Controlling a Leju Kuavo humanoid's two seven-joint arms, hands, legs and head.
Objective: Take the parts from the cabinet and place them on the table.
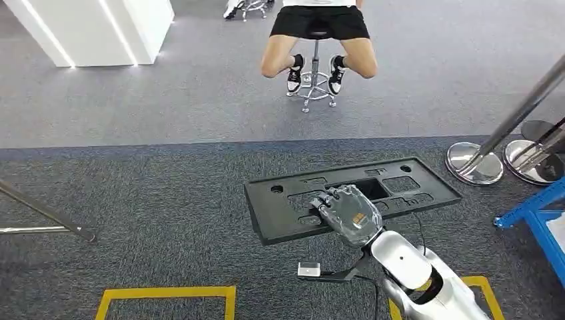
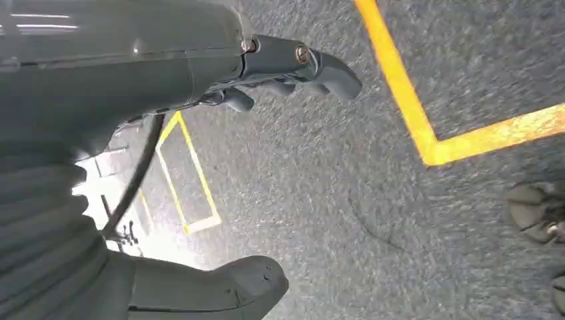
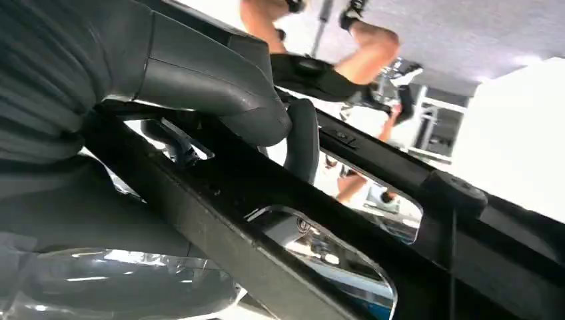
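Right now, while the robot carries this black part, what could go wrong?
1. The right hand holds the wide black plastic panel from one side near its middle, so the long ends could tilt or slip out.
2. The chrome stanchion bases and the blue frame are close to the panel's right end; a turn could knock them.
3. A person on a stool sits ahead, so walking forward needs care.
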